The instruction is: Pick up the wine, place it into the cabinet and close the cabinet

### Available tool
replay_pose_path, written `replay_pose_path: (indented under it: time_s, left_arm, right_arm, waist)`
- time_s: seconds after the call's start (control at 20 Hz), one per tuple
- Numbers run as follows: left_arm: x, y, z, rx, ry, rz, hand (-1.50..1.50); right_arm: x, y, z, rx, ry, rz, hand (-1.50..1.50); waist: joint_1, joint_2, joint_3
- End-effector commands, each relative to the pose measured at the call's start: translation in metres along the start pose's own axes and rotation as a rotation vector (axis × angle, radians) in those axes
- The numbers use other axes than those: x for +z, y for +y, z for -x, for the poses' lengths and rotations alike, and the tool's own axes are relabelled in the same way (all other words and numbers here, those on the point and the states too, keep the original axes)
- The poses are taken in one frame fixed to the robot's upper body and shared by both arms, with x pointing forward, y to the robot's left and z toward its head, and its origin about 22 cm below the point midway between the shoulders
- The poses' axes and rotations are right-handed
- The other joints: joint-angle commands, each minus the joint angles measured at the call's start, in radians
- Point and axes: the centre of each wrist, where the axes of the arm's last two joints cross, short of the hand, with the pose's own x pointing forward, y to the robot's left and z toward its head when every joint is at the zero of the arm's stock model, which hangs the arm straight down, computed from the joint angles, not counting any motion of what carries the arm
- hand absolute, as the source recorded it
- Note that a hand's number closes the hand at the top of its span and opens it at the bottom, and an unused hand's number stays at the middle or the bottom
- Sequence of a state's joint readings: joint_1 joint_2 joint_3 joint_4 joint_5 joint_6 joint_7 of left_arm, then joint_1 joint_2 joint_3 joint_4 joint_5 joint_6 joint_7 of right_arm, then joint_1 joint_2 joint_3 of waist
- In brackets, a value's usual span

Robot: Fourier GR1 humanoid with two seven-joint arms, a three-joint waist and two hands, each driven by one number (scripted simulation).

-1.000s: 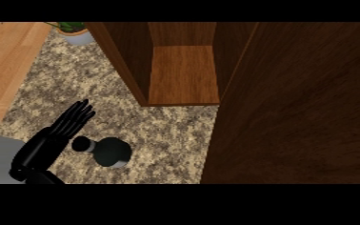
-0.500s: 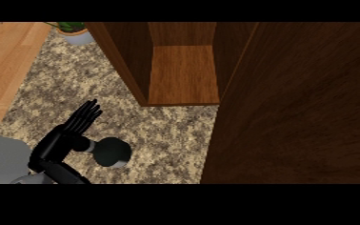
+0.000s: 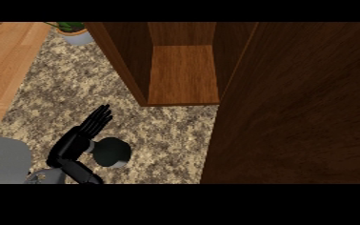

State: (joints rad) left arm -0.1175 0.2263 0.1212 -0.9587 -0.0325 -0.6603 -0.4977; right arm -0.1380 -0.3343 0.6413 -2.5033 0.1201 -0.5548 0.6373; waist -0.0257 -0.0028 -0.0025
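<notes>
At the far left a potted plant (image 3: 72, 32) sits at the back of the granite counter (image 3: 49, 90), clear of the work. The left hand (image 3: 79, 140), fingers straight and unclosed, stands just left of the wine bottle (image 3: 111, 152), apparently lined up to grasp it. To the right, the cabinet (image 3: 184, 74) stands open, its door (image 3: 288, 109) swung out, ready to receive the bottle.

The speckled beige-and-brown granite counter (image 3: 162, 124) carries a dark brown wooden cabinet (image 3: 183, 71). Near left are a black hand (image 3: 81, 140) and a black round-topped wine bottle (image 3: 112, 152). Far left stands a grey pot with green leaves (image 3: 74, 32).
</notes>
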Motion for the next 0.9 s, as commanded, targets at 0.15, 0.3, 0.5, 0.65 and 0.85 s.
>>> replay_pose_path:
  time_s: [0.15, 0.3, 0.5, 0.65, 0.85]
  left_arm:
    - [-0.009, -0.011, 0.023, 0.057, -0.011, 0.100, -1.50]
    - [-0.003, 0.002, 0.022, 0.064, -0.015, 0.086, -1.50]
    - [-0.022, -0.005, 0.022, 0.074, -0.027, 0.111, -1.50]
    - [-0.015, -0.021, 0.040, 0.115, -0.069, 0.087, -1.50]
    - [-0.008, -0.017, 0.041, 0.153, -0.084, 0.072, 1.50]
  right_arm:
    - [0.026, -0.006, -0.033, -0.005, -0.078, 0.021, -1.50]
    - [0.032, -0.007, -0.038, -0.018, -0.076, 0.006, -1.50]
    - [0.018, -0.004, -0.034, 0.006, -0.085, 0.007, -1.50]
    - [0.028, -0.004, -0.031, -0.002, -0.084, 0.011, -1.50]
    - [0.026, -0.002, -0.027, 0.008, -0.073, 0.020, -1.50]
  waist:
    - [0.002, -0.001, 0.000]
    - [-0.004, -0.003, -0.001]
    - [0.002, -0.001, -0.001]
    - [-0.008, -0.004, -0.001]
    - [0.000, -0.004, -0.001]
